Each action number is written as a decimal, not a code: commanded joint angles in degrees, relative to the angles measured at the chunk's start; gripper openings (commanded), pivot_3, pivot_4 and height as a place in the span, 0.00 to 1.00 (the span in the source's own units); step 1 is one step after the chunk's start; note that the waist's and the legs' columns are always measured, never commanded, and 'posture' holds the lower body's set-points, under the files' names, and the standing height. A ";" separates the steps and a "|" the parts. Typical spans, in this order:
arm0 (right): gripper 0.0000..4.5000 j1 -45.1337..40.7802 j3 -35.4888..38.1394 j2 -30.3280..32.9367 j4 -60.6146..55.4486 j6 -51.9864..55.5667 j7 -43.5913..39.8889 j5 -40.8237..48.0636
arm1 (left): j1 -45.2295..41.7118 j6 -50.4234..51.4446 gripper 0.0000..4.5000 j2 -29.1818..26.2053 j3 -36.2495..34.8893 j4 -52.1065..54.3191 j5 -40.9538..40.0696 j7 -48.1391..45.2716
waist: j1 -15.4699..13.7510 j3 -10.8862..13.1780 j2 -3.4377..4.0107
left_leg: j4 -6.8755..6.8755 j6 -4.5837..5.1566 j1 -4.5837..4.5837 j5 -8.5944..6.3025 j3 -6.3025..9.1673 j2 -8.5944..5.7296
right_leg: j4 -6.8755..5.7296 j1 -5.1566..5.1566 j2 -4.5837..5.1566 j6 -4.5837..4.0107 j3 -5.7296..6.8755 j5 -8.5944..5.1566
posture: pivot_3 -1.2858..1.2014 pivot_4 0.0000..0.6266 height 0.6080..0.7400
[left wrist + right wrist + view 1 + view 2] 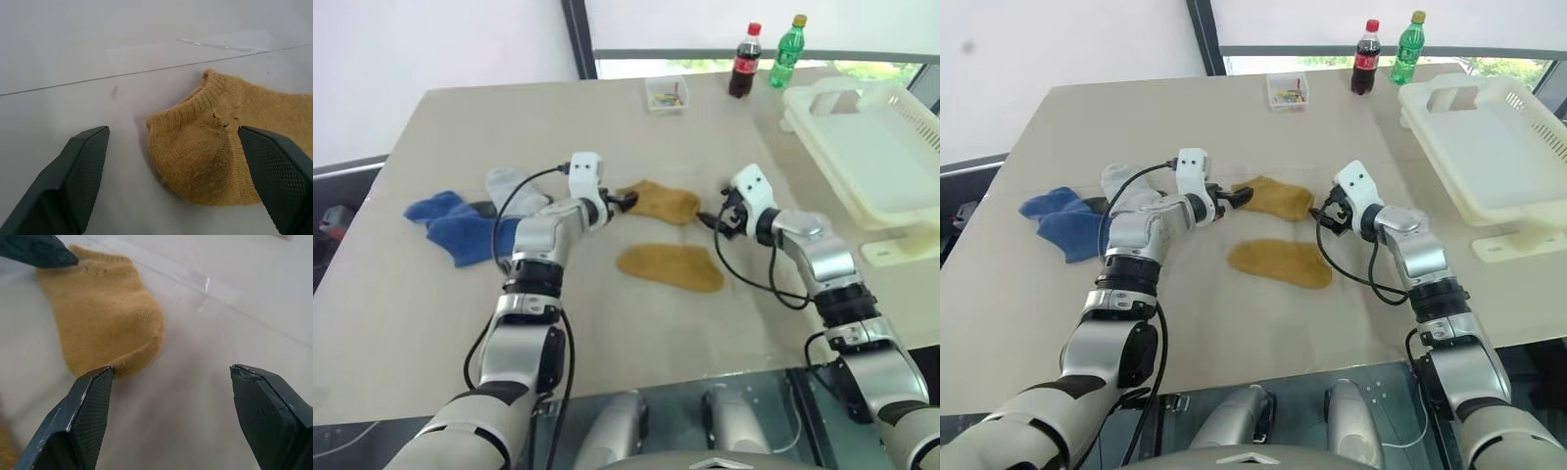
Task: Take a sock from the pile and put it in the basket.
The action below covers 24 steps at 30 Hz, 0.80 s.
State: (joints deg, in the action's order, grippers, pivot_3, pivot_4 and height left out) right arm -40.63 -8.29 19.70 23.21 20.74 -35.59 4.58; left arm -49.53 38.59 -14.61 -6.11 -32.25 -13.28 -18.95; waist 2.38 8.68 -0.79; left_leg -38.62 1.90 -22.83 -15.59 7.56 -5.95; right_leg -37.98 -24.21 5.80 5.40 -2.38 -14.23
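**Two open grippers, one sock between them**

Could tug against each other: left gripper (628,202) and right gripper (709,219), jaws apart on both, flank the far mustard sock (663,202) at its cuff and toe. Might close on bare table (440,323), one finger per gripper barely overlapping cloth. Second mustard sock (671,265) at 6 o'clock of it; blue and grey socks (460,227) at 9 o'clock; basket (871,147) at 2 o'clock, empty. Beige tabletop, window behind, two bottles (764,57) and a small clear box (666,94) at 12.

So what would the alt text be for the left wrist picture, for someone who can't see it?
A mustard-yellow sock lies flat on a pale table, its ribbed cuff facing away from the camera. The left gripper is open, its two black fingers rising on either side, one over the sock's edge and the other over bare table.
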 commanded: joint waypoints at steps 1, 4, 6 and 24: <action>0.88 -2.90 -0.48 -0.90 4.87 -4.30 1.30 -2.36 | -0.19 -0.77 0.59 1.31 0.71 -2.98 0.11 -1.47 | -0.08 -0.01 0.01 | -0.02 0.00 0.01 0.00 0.00 0.00 | -0.01 0.02 0.00 0.00 0.00 0.00 | 0.52 0.24 1.00; 0.88 -3.84 -0.80 -1.47 8.74 -7.08 1.74 -3.92 | 0.14 -1.47 0.27 2.09 -0.40 -2.91 -0.75 -1.66 | -0.06 -0.02 0.02 | -0.06 0.00 0.01 0.00 0.00 0.00 | -0.01 0.04 0.01 0.00 0.00 0.00 | 0.52 0.24 1.00; 0.88 -4.02 -0.74 -1.69 9.98 -8.42 1.87 -4.45 | 0.19 -1.18 0.08 2.99 -2.46 -2.45 -2.59 -1.59 | -0.08 -0.02 0.02 | -0.09 0.00 0.01 0.00 0.02 0.00 | -0.01 0.06 0.01 0.00 0.02 0.00 | 0.52 0.24 1.00; 1.00 11.84 4.89 5.68 -18.86 -7.26 -12.40 8.22 | 0.29 6.04 0.00 -6.03 -13.34 4.49 -13.53 -4.67 | 0.86 -0.02 0.02 | -0.08 0.00 -0.03 0.00 0.05 0.02 | -0.03 0.02 -0.02 0.00 0.02 0.00 | 0.52 0.24 1.00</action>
State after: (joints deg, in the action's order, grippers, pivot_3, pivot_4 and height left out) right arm -30.03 -5.49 24.69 11.97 12.20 -44.93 8.01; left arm -48.91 44.33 -19.22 -20.73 -30.79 -26.88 -21.57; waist 3.23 8.66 -0.77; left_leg -38.70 1.91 -22.86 -15.60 7.61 -5.93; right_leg -38.00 -24.19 5.78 5.40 -2.36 -14.23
